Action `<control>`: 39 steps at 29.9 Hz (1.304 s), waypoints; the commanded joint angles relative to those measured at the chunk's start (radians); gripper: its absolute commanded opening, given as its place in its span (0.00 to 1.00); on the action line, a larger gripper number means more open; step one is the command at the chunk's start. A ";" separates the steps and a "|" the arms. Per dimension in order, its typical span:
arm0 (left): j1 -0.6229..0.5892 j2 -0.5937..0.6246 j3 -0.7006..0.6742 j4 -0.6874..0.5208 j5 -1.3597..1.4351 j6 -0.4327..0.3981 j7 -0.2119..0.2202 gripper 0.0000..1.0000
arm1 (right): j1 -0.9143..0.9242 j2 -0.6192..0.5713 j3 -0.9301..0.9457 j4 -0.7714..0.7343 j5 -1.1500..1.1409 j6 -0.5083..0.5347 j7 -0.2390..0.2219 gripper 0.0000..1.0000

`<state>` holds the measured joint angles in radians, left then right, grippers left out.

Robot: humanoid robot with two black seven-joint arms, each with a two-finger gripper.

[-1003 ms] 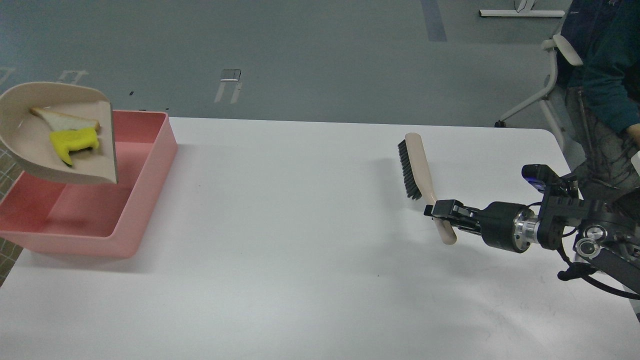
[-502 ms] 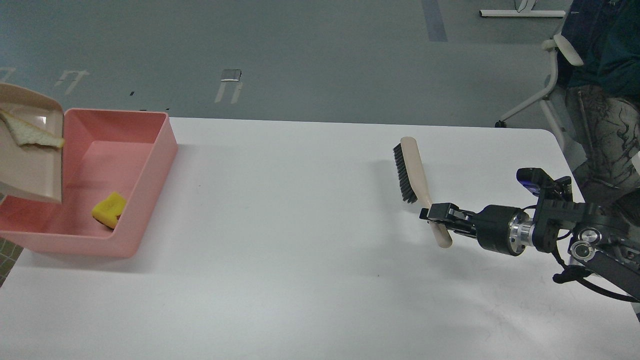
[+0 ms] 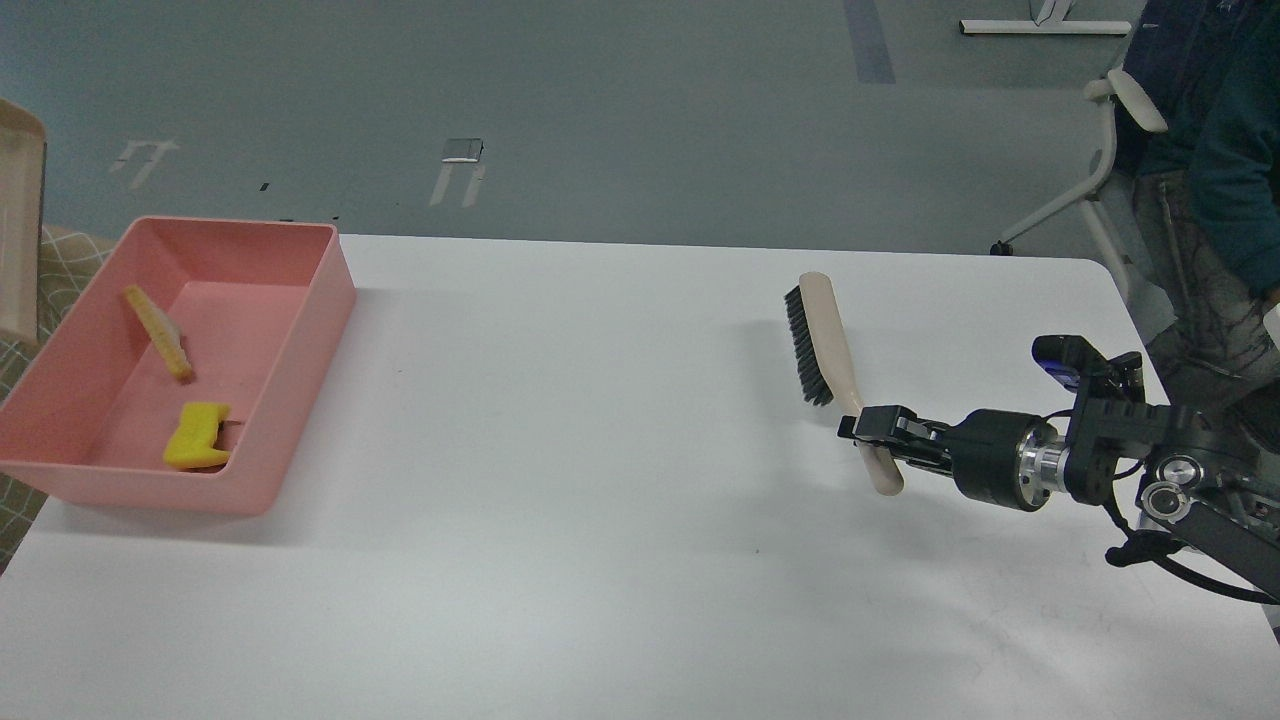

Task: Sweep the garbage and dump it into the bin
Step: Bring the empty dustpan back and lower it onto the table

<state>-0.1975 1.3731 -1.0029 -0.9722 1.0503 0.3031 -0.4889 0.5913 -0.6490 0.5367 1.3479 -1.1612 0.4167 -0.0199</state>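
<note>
The pink bin (image 3: 310,300) stands at the table's left edge. Inside it lie the yellow notched chunk (image 3: 197,448) near the front wall and the bread-like slice, seen edge-on, further back. The beige dustpan (image 3: 20,235) shows only as a sliver at the left edge, raised beside the bin; the left gripper holding it is out of view. My right gripper (image 3: 872,430) is shut on the handle of the beige brush (image 3: 828,340), whose black bristles face left, on the right side of the table.
The white table (image 3: 600,480) spreads between the bin and the brush. A person on an office chair (image 3: 1120,150) sits past the table's far right corner. Grey floor lies beyond the far edge.
The dustpan has swung up and left, almost out of view. The yellow chunk and then the slice have dropped from it into the bin. The brush shifted slightly left and down.
</note>
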 commanded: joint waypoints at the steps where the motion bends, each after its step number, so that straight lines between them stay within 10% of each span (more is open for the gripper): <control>1: -0.149 0.037 0.003 0.004 -0.102 -0.167 0.000 0.00 | -0.004 -0.001 -0.003 0.003 -0.002 0.002 0.001 0.09; 6: -0.313 0.029 -0.005 0.001 -0.226 -0.395 0.006 0.00 | -0.004 -0.004 0.000 0.005 -0.005 0.001 0.001 0.09; 14: -0.514 -0.190 0.003 -0.006 -0.403 -0.561 0.185 0.00 | -0.004 -0.023 0.019 0.005 -0.006 -0.024 0.001 0.09; 33: -0.491 -0.502 0.063 -0.051 -0.391 -0.539 0.248 0.00 | -0.016 -0.060 0.046 0.017 -0.008 -0.033 0.001 0.09; 39: -0.439 -0.655 0.136 -0.069 -0.389 -0.418 0.247 0.00 | -0.024 -0.060 0.045 0.019 -0.009 -0.033 0.001 0.09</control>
<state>-0.6485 0.7757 -0.9090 -1.0352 0.6599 -0.1670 -0.2406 0.5721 -0.7081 0.5823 1.3677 -1.1701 0.3834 -0.0186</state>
